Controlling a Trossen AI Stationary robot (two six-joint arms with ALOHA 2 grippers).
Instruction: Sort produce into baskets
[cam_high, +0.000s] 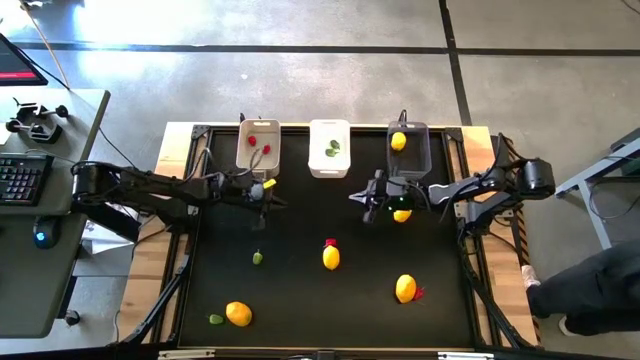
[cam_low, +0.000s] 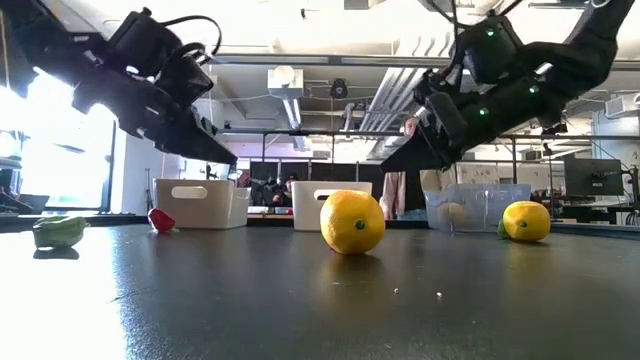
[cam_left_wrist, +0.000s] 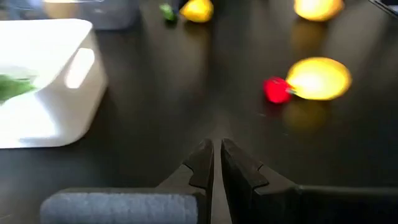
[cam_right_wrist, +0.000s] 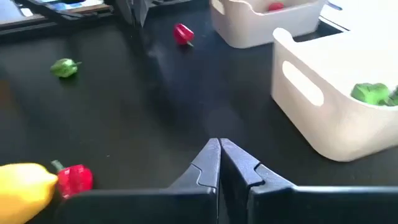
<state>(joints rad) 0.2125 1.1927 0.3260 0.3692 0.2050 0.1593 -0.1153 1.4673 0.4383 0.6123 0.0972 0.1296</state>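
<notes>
Three baskets stand along the far edge: a beige one (cam_high: 258, 147) holding red pieces, a white one (cam_high: 329, 148) holding a green piece, and a dark grey one (cam_high: 408, 148) holding a yellow lemon. Loose lemons lie at the centre (cam_high: 331, 257), the near right (cam_high: 405, 288), the near left (cam_high: 238, 313) and below my right gripper (cam_high: 401, 213). Small red pieces (cam_high: 330, 242) (cam_right_wrist: 183, 33) and green pieces (cam_high: 257, 258) (cam_high: 216, 319) lie about. My left gripper (cam_high: 262, 195) is shut and empty in front of the beige basket. My right gripper (cam_high: 368, 200) is shut and empty in front of the grey basket.
The black tabletop has open room between the two grippers and toward the near edge. A desk with a keyboard (cam_high: 22, 178) stands left of the table. A person's leg and shoe (cam_high: 590, 290) show at the right. People stand in the room behind (cam_low: 405, 190).
</notes>
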